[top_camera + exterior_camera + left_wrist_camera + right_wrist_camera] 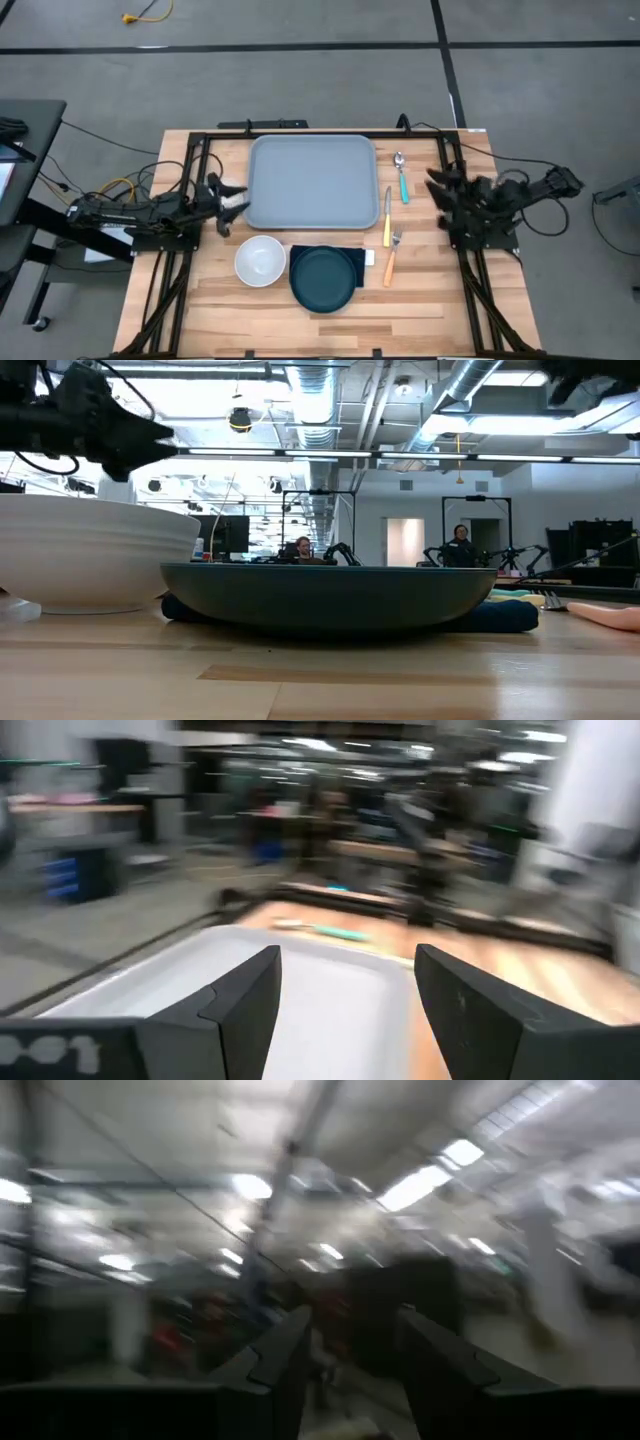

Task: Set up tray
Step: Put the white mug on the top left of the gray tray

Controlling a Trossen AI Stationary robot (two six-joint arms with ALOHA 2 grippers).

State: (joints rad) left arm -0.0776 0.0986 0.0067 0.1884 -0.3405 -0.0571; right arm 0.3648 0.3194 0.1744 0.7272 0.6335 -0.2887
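Note:
The light grey-blue tray [310,180] lies flat at the table's far middle, with nothing on it. My left gripper [234,197] hovers level at the tray's left rim, open, and the tray [300,990] shows beyond its fingers. My right gripper [437,186] is at the table's right side, raised and tipped upward, open with nothing between its fingers [290,1350]. A white bowl [260,260] and a dark teal plate [322,277] stand near the front, the plate on a navy napkin [352,258].
To the right of the tray lie a teal-handled spoon [401,177], a yellow-handled knife [388,215] and an orange-handled fork [392,258]. Black frame rails [300,132] run along the table's far, left and right sides. People sit in the room behind [460,540].

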